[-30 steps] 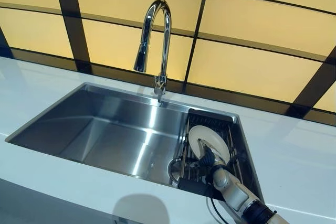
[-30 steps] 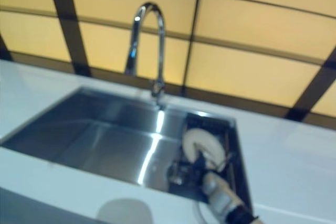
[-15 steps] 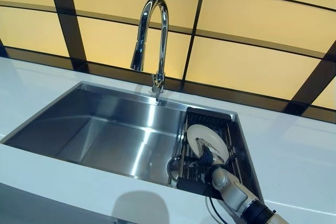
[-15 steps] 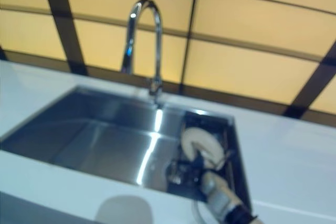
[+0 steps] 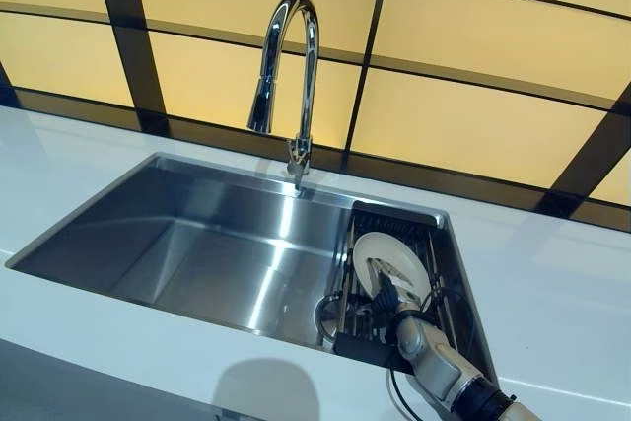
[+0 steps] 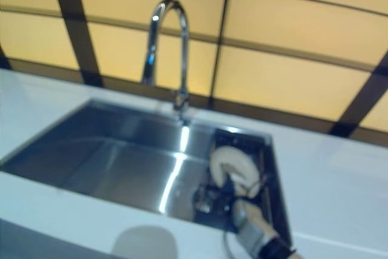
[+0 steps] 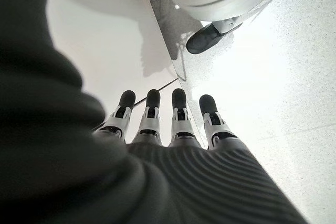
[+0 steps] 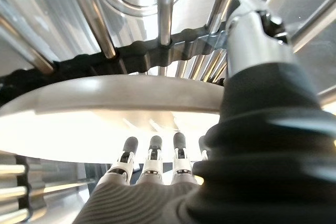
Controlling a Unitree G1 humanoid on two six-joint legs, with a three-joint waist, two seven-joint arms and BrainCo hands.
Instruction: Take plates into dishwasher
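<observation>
A white plate point(image 5: 396, 254) stands on edge in the dark wire dish rack point(image 5: 390, 218) at the right end of the steel sink point(image 5: 197, 244). My right hand point(image 5: 387, 296) reaches into the rack from the near side and is open at the plate's lower edge. In the right wrist view the plate point(image 8: 105, 114) lies by the open fingers point(image 8: 152, 153) and thumb point(image 8: 252, 40), not pinched. My left hand point(image 7: 173, 124) hangs beside the counter front with straight fingers, holding nothing.
A tall chrome faucet point(image 5: 296, 56) arches over the sink's back edge. White countertop point(image 5: 552, 293) surrounds the sink, with a yellow panelled wall behind. The rack's metal bars point(image 8: 163, 3) stand close around the plate.
The head camera has shifted a little. My right hand stays on the plate in the rack.
</observation>
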